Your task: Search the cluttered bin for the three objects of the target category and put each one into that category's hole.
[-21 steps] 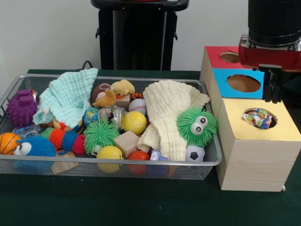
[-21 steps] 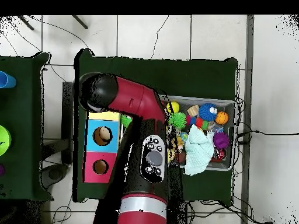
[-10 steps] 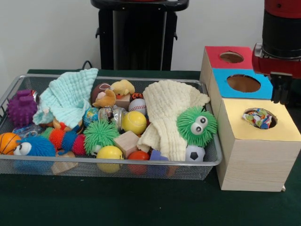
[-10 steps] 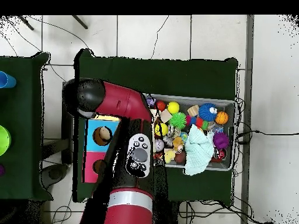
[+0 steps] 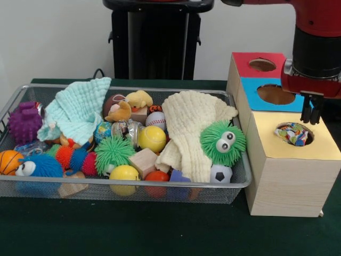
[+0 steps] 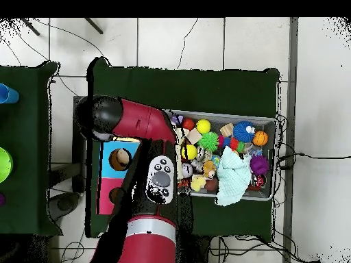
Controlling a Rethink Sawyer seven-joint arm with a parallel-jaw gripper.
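Observation:
My gripper (image 5: pixel 310 111) hangs over the wooden box, just behind the yellow hole (image 5: pixel 293 133), closed and holding nothing. A patterned cloth (image 5: pixel 290 132) is bunched in that hole and shows above its rim. In the wire bin (image 5: pixel 133 183), a mint cloth (image 5: pixel 77 109) lies at the left and a cream cloth (image 5: pixel 194 125) at the right, both draped over toys. From overhead the red arm (image 6: pixel 140 123) hides the gripper and the yellow section; the mint cloth (image 6: pixel 233 179) shows in the bin (image 6: pixel 271 123).
The box also has a blue hole (image 5: pixel 274 94) and a red hole (image 5: pixel 262 64) behind the yellow one. Balls, spiky toys, wooden blocks and a green googly-eyed fuzzy toy (image 5: pixel 224 143) fill the bin. A black stand (image 5: pixel 154 40) rises behind it.
The gripper shifted right and then back left, ending slightly lower above the box. The patterned cloth stays in the yellow hole. The arm shifted slightly above the box in the overhead view.

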